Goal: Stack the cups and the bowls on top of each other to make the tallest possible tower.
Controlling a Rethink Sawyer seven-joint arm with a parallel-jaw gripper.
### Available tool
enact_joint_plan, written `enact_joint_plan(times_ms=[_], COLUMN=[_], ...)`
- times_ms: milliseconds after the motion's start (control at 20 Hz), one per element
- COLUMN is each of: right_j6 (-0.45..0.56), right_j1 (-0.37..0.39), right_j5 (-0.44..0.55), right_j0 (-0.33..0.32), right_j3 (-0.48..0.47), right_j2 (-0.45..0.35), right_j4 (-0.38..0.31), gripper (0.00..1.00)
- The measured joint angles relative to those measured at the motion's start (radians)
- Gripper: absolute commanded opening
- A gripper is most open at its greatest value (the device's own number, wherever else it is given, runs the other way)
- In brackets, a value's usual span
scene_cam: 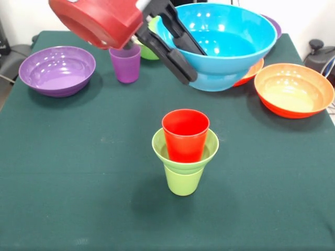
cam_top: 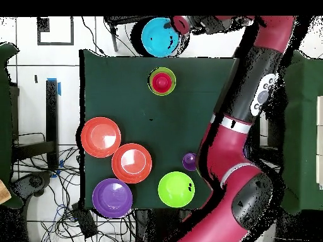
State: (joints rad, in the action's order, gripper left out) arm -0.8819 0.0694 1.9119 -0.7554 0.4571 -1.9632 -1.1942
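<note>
My claw (scene_cam: 183, 49) grips the blue bowl (scene_cam: 220, 44) by its rim, aloft, for capping the tower (scene_cam: 184, 151) mid-surface.

The dark green table (scene_cam: 78, 172) carries the tower (scene_cam: 184, 157), purple cup (scene_cam: 125, 63), and orange (scene_cam: 294, 89), purple (scene_cam: 57, 69) and green (cam_top: 176, 189) bowls.

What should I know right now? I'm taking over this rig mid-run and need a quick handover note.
Gripper: shut on the blue bowl's rim, bowl held in the air.
Tower, mid-table: lime-green cup at the bottom, small lime-green bowl on it, red cup in that bowl.
Loose on the table: purple cup, two purple bowls, two orange bowls, medium lime-green bowl.
Done: three pieces stacked.
Left: set the blue bowl on the red cup, then add the rest.
</note>
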Motion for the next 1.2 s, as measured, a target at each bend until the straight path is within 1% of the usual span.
enact_joint_plan(times_ms=[350,1200], right_j6=[0.0,0.0], right_j1=[0.0,-0.004], right_j5=[0.0,0.0], right_j0=[0.017,0.018], right_j3=[-0.026,-0.055], right_j2=[0.012,0.043], right_j4=[0.001,0.005], gripper=[0.0,0.0])
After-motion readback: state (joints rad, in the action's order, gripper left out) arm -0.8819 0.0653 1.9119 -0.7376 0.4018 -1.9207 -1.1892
